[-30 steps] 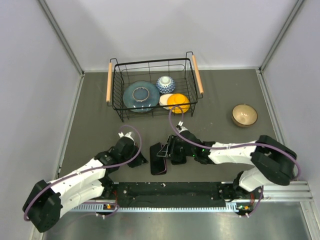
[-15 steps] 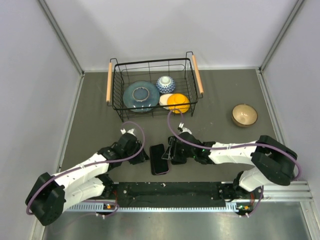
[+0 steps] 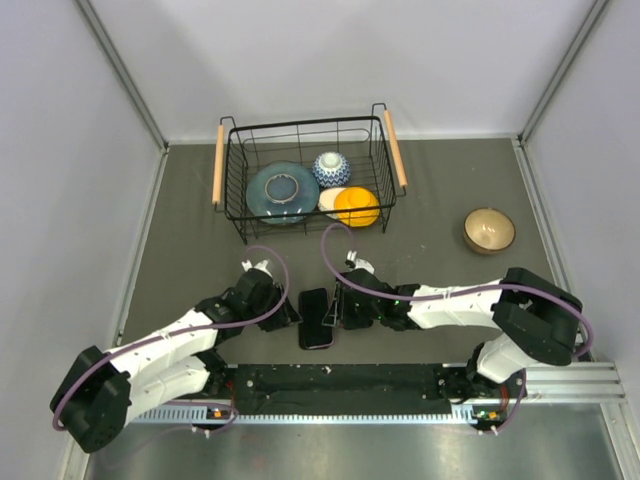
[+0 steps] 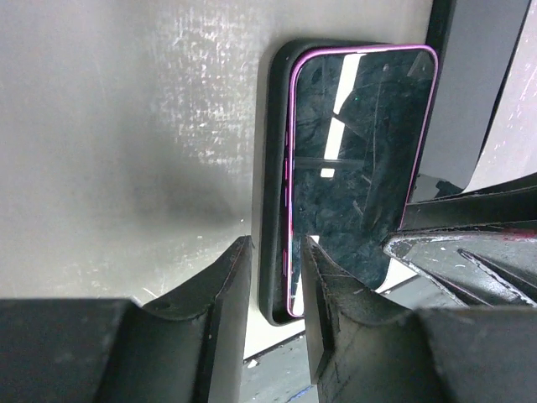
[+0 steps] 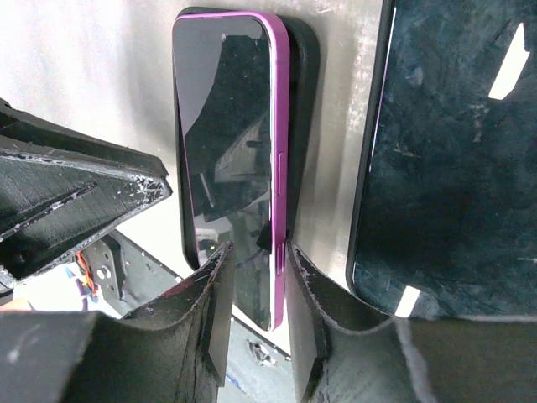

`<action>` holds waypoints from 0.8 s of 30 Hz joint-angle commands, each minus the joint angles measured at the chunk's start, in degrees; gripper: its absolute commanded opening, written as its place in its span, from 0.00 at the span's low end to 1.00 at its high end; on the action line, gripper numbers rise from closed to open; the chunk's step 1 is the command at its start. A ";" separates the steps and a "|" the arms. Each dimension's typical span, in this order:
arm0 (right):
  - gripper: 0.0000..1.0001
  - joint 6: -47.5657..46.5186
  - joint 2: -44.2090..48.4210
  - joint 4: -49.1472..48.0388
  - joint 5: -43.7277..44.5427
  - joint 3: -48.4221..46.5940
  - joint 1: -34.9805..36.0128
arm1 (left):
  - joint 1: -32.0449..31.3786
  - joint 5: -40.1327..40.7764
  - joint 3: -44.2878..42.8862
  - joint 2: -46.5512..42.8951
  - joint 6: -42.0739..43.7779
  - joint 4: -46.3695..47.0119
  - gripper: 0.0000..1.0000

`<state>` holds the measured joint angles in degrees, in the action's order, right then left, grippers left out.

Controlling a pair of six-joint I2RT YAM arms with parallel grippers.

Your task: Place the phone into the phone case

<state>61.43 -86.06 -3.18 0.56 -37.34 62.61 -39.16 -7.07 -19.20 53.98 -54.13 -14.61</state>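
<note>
A purple-rimmed phone [image 3: 316, 318] with a glossy black face lies on the matte black phone case [image 4: 270, 210]. Its right edge [image 5: 280, 151] is still raised above the case [image 5: 304, 50]. A black phone [image 5: 453, 159] with a glossy, scratched face lies just to the right. My left gripper [image 4: 276, 245] is over the left edge of the case and the purple phone, jaws a narrow gap apart. My right gripper [image 5: 258, 249] is over the purple phone's right edge, jaws also narrowly apart. Neither grips anything. In the top view the grippers [image 3: 288, 315] [image 3: 338, 308] flank the purple phone.
A black wire basket [image 3: 232, 180] with wooden handles stands behind, holding a blue plate, a patterned bowl and an orange dish. A tan bowl [image 3: 489, 230] sits at the right. A black rail [image 3: 330, 382] runs along the near edge.
The left gripper stayed at the purple phone's left edge. The right gripper came down over its right edge. The tilted purple phone now lies flatter on the case.
</note>
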 commanded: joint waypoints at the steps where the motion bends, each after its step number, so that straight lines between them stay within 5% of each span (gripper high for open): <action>1: 0.28 0.00 -0.69 -1.21 2.08 -3.44 1.29 | -0.31 -1.01 1.27 -0.10 -0.98 2.83 0.35; 13: 0.27 4.05 -1.39 -4.20 2.43 -3.09 1.38 | -0.48 -3.74 4.35 0.60 -2.82 7.40 0.35; 24: 0.16 6.77 -3.06 -6.31 3.66 -3.26 2.08 | -1.45 -6.46 6.46 1.74 -5.11 13.12 0.33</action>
<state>65.73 -87.94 -3.84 3.68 -38.06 63.26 -39.59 -11.14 -14.15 54.65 -57.60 -6.63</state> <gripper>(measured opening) 0.169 0.331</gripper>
